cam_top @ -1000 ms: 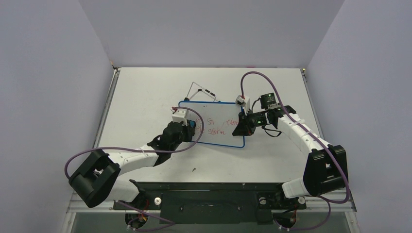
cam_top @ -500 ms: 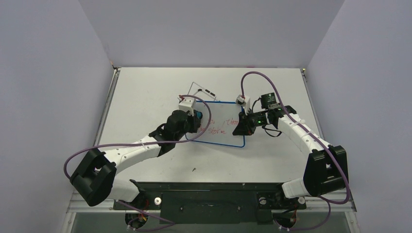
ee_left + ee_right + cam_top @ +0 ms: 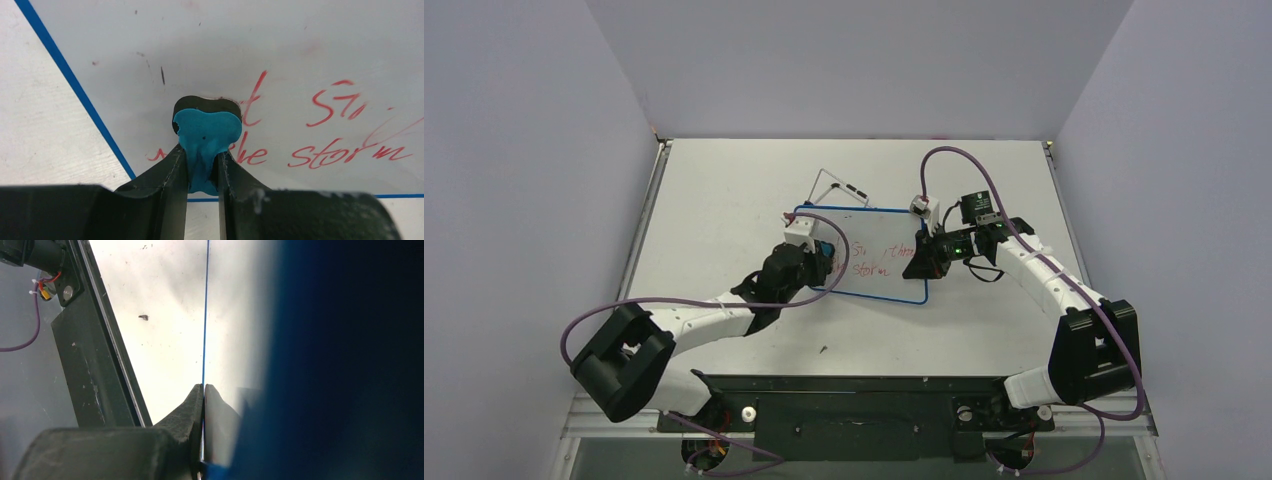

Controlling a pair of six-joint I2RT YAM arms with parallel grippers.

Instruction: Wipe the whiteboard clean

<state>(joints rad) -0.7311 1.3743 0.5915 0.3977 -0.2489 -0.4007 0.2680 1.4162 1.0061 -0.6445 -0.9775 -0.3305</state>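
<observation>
My left gripper (image 3: pixel 202 160) is clamped on a squishy blue eraser (image 3: pixel 207 130), pressing it onto the left part of the whiteboard (image 3: pixel 280 45), right by the red writing (image 3: pixel 345 152). Meanwhile my right gripper (image 3: pixel 202 387) is pinched tight on the whiteboard's right edge. The whiteboard sits mid-worktop (image 3: pixel 724 190), with its wire stand (image 3: pixel 829 180) poking out behind.

The whiteboard (image 3: pixel 876 286) is white with a thin blue rim and red handwriting. The eraser (image 3: pixel 207 131) is turquoise over black. The left claw (image 3: pixel 202 153) is black. The cable (image 3: pixel 954 152) is purple; the table (image 3: pixel 724 190) is off-white.
</observation>
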